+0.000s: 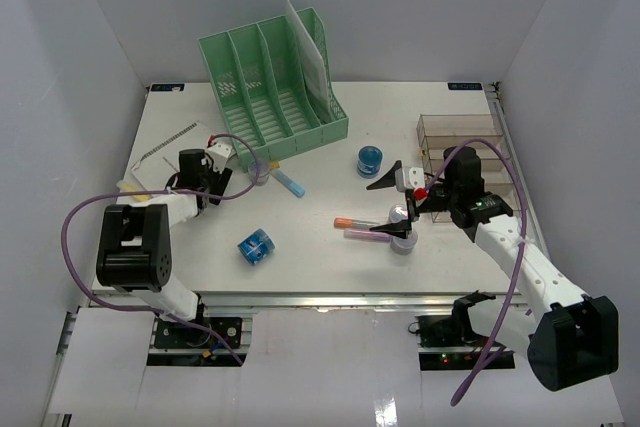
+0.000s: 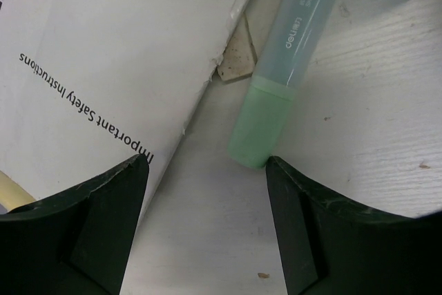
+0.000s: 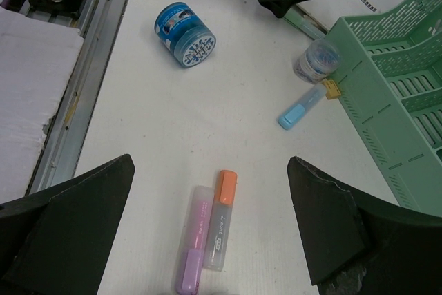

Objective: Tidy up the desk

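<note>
On the white desk (image 1: pixel 330 267) my left gripper (image 1: pixel 205 179) hangs low beside a white safety booklet (image 2: pixel 103 67). Its jaws (image 2: pixel 207 164) are open, and the cap of a green highlighter (image 2: pixel 266 119) lies at the right fingertip with nothing gripped. My right gripper (image 1: pixel 390 207) is wide open above an orange highlighter (image 3: pixel 221 219) and a purple highlighter (image 3: pixel 193 240) that lie side by side. From the right wrist camera both sit between the spread fingers of this gripper (image 3: pixel 210 167) and are not held.
A green file rack (image 1: pixel 275 77) holding a sheet stands at the back. A clear compartment tray (image 1: pixel 455 137) is at the right. Two blue rolls (image 1: pixel 255 246) (image 1: pixel 370 159), a blue highlighter (image 1: pixel 291 183) and a small clear jar (image 1: pixel 262 173) lie around mid-desk.
</note>
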### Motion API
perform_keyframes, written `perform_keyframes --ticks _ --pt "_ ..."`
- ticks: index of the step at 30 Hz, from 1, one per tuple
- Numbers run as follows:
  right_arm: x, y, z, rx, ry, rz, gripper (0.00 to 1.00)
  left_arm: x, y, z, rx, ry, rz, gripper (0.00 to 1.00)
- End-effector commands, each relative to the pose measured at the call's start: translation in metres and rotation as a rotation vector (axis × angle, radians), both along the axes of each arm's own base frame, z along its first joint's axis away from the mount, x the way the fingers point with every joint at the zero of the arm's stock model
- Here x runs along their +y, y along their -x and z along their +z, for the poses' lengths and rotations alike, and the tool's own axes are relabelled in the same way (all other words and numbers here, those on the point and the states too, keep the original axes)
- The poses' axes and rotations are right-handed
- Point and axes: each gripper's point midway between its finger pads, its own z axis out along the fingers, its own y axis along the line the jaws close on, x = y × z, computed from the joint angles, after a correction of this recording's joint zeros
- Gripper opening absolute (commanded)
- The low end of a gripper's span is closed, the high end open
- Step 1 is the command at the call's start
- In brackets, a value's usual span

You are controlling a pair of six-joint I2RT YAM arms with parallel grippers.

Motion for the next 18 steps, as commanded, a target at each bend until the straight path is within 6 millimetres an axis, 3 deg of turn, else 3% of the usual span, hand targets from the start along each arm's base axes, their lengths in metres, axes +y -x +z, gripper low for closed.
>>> perform_keyframes --ticks 1,8,14,18 --pt "0.001 -0.001 0.005 -0.033 -0.014 0.015 0.98 0.019 -0.011 0.001 0.003 -0.105 0.038 0.8" --pt "0.001 0.001 0.006 -0.038 -0.019 0.022 0.98 0.036 -0.03 0.003 0.016 -0.232 0.047 0.78" --pt "0.001 0.001 0.004 -0.032 -0.016 0.024 0.98 0.034 -0.025 -0.009 0.045 -0.224 0.032 0.7" --pt "0.001 0.0 0.004 -0.027 -0.015 0.024 0.98 0.029 -0.018 -0.001 0.021 -0.195 0.021 0.75"
